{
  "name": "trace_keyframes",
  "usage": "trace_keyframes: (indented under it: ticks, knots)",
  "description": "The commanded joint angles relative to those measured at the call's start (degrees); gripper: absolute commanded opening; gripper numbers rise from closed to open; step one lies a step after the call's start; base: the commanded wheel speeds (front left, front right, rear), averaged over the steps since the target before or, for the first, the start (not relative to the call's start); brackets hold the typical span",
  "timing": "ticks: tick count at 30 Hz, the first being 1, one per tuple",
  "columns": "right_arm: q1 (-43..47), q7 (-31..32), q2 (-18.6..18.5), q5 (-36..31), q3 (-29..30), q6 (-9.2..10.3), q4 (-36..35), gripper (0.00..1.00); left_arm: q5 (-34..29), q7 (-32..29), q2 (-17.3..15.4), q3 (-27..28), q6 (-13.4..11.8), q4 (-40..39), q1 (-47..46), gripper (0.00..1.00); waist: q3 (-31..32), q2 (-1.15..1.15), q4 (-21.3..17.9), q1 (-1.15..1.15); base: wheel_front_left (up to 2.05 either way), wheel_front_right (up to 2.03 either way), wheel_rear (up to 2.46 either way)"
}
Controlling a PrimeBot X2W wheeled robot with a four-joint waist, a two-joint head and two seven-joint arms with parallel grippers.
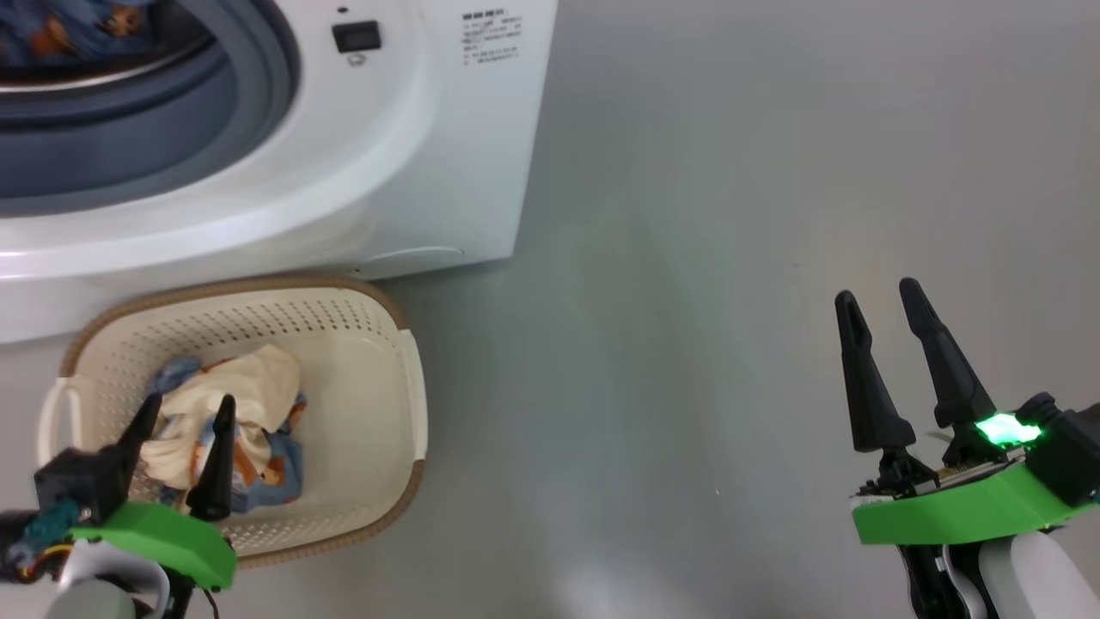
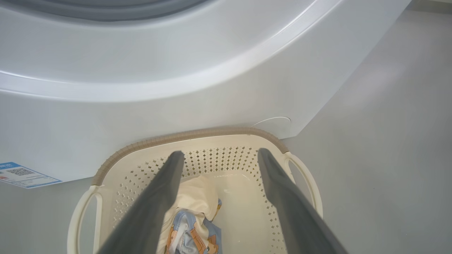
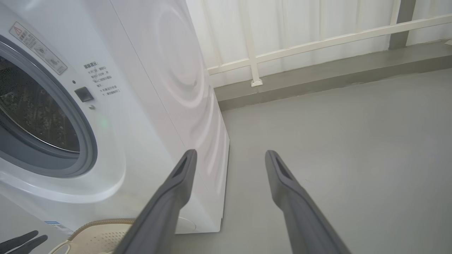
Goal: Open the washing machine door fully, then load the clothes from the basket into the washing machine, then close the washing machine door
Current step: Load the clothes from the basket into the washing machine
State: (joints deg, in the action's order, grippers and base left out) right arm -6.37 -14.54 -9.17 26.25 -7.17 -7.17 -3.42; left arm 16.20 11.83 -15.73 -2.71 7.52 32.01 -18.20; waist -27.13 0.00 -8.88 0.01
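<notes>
The washing machine (image 1: 369, 155) stands with its round mouth uncovered, and blue bear-print clothes (image 1: 77, 30) lie in the drum. The washing machine door is out of view. In front of it on the floor sits the basket (image 1: 361, 413), holding cream and blue bear-print clothes (image 1: 258, 387). My left gripper (image 1: 189, 402) hangs open over the basket's near-left part, above the cloth and apart from it; in the left wrist view its fingers (image 2: 220, 152) frame the clothes (image 2: 197, 211). My right gripper (image 1: 878, 291) is open over bare floor, far right of the basket.
Grey floor (image 1: 730, 258) stretches right of the machine. In the right wrist view a raised ledge (image 3: 335, 70) and a white railing (image 3: 317, 38) run along the back. A blue label (image 2: 21, 174) sits on the machine's lower front, left of the basket.
</notes>
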Motion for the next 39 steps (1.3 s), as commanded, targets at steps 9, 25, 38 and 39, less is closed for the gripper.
trace_keyframes:
  ticks: [9,25,38,39]
  knots:
    - [-3.02,-0.46,0.7,-0.78,-2.02,-0.32,-1.41,1.0,-1.03,-3.75,-6.18,-4.18,-0.03,8.74,-7.94,1.0,-6.58,0.0,-3.16,-0.01,0.0,0.0,0.0]
    - [-6.42,-0.46,2.42,-0.74,-3.73,-0.32,-1.64,1.0,-7.53,-11.57,-15.62,-18.04,-0.03,23.91,-21.44,1.0,-12.95,0.0,-6.63,-0.01,0.0,0.0,0.0]
    - [-8.05,-0.46,3.25,-0.74,-5.48,-0.32,-1.94,1.0,-10.43,-14.13,-20.65,-23.44,-0.03,31.03,-28.93,1.0,-16.14,0.0,-8.78,-0.01,0.0,0.0,0.0]
    - [-8.2,-0.46,3.33,-0.73,-5.65,-0.32,-1.94,1.0,-10.41,-14.23,-20.83,-23.61,-0.03,31.54,-29.4,1.0,-16.37,0.0,-8.95,-0.01,0.0,0.0,0.0]
